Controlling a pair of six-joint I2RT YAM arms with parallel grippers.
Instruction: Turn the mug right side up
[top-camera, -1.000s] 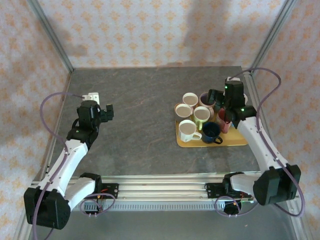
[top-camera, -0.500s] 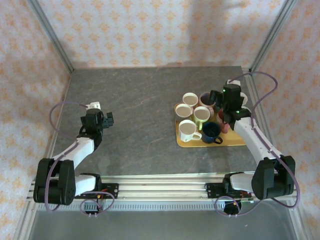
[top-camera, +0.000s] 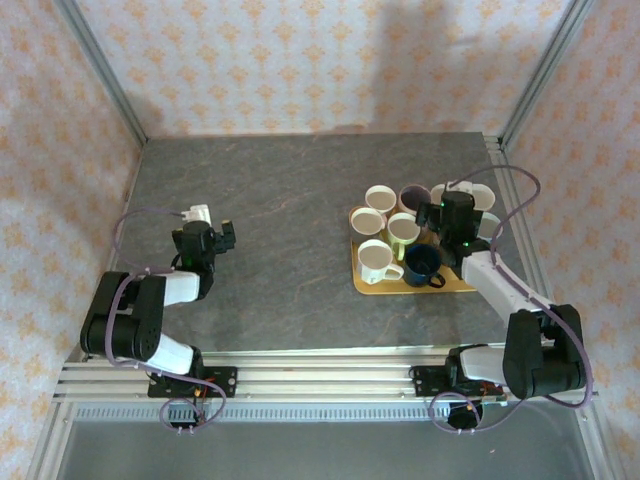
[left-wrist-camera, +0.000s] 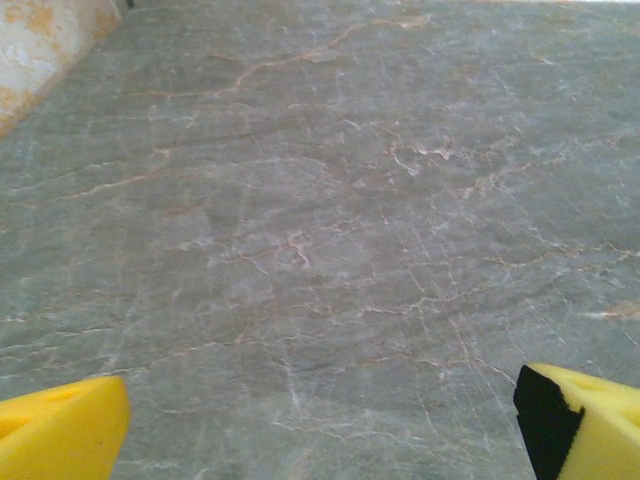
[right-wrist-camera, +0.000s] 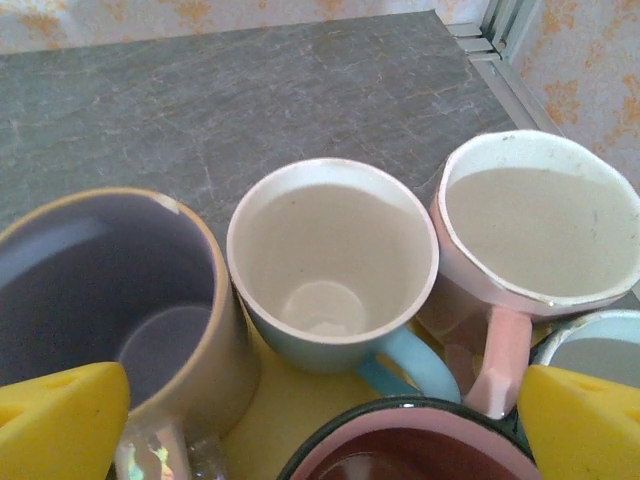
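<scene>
Our right hand (top-camera: 430, 212), spread wide open, hangs close over the mugs (top-camera: 403, 228) on the tray (top-camera: 390, 288) at the frame's right — every mug we can see stands mouth-up — while the open left hand (top-camera: 222, 235) is well apart at left.

The tray (top-camera: 462, 285) lies on the right half of the table (top-camera: 290, 190), near its right edge. Mugs (top-camera: 376, 260) stand on the tray from its left edge to its far right corner. Along the tray's far edge, the left mug (right-wrist-camera: 110, 290), the middle mug (right-wrist-camera: 330, 250) and the right mug (right-wrist-camera: 540, 230) stand side by side, with a fourth mug (right-wrist-camera: 410, 450) just in front of them. The right gripper (top-camera: 430, 214) hangs above the tray's far part; the left gripper (top-camera: 224, 237) is well left of the tray.
</scene>
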